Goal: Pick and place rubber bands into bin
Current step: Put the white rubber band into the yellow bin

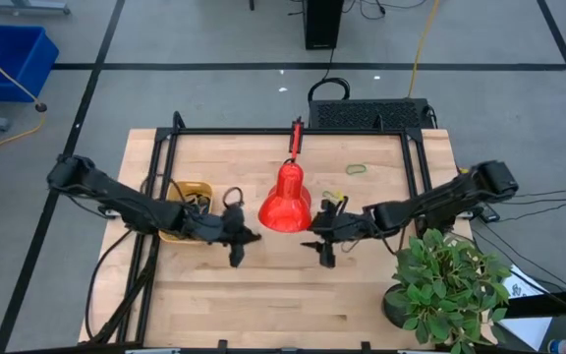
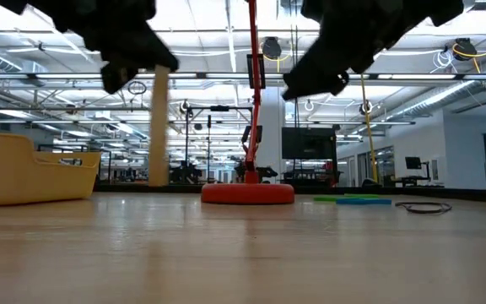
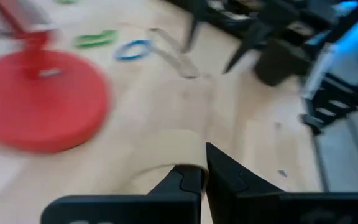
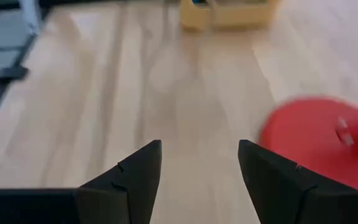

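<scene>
High view shows the left gripper (image 1: pixel 236 239) hovering over the wooden table (image 1: pixel 263 305), between the bin (image 1: pixel 187 209) and the red lamp (image 1: pixel 285 200). Left wrist view shows its fingers (image 3: pixel 182 180) pressed together on a wide tan rubber band (image 3: pixel 166 152), which bulges out in front of the tips. Low view shows that same tan band (image 2: pixel 159 127) hanging straight down from the gripper as a flat strip, its lower end close to the table surface. The yellow bin (image 2: pixel 24 169) sits just beside this gripper, on the side away from the lamp, and dark bands lie in it (image 1: pixel 199 200).

The right gripper (image 1: pixel 324 239) hangs on the other side of the lamp, near its base (image 4: pixel 319 140). Right wrist view shows its fingers (image 4: pixel 135 171) spread apart with bare wood between them and the bin (image 4: pixel 225 12) far across the table.

More loose bands lie beyond the lamp: a green one (image 1: pixel 358 168) toward the table's far right side, a green band (image 3: pixel 96 39) and a blue band (image 3: pixel 133 49) side by side, and a thin dark loop (image 2: pixel 423 206) flat on the wood. A potted plant (image 1: pixel 447 285) stands at the near right corner.
</scene>
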Action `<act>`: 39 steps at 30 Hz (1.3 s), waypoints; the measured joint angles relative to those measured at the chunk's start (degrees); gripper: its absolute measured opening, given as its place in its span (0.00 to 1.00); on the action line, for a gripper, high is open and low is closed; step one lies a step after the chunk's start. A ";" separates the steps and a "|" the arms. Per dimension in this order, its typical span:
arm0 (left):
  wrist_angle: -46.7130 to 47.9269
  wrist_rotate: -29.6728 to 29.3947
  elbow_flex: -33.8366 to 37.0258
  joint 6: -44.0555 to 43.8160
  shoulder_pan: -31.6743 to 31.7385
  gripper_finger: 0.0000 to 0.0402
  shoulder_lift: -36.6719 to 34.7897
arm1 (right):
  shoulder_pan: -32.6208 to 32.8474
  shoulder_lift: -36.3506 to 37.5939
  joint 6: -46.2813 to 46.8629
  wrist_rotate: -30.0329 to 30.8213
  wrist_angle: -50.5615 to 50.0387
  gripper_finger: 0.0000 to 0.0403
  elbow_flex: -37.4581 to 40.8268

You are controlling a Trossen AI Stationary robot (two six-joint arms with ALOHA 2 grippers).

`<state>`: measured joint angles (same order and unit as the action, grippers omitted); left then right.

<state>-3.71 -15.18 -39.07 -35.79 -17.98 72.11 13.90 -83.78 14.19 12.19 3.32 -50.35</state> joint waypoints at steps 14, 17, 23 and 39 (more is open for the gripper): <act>50.61 -15.34 -14.00 -13.26 0.72 0.01 -15.27 | -1.20 1.33 10.51 -0.04 -4.63 0.52 7.50; 59.44 -16.18 -16.86 -20.46 1.20 0.01 -15.17 | -1.19 1.33 12.26 -0.05 -4.43 0.52 8.86; 79.18 -12.39 -17.39 -36.02 3.35 0.02 -14.74 | -1.19 1.33 13.43 -0.05 -4.05 0.52 9.64; 74.43 0.64 -3.94 -40.43 7.14 0.04 -10.10 | -1.56 1.33 10.15 0.04 3.46 0.51 9.68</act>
<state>70.73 -14.54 -43.01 -76.23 -10.84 62.02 12.34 -82.46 24.34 12.23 6.79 -40.66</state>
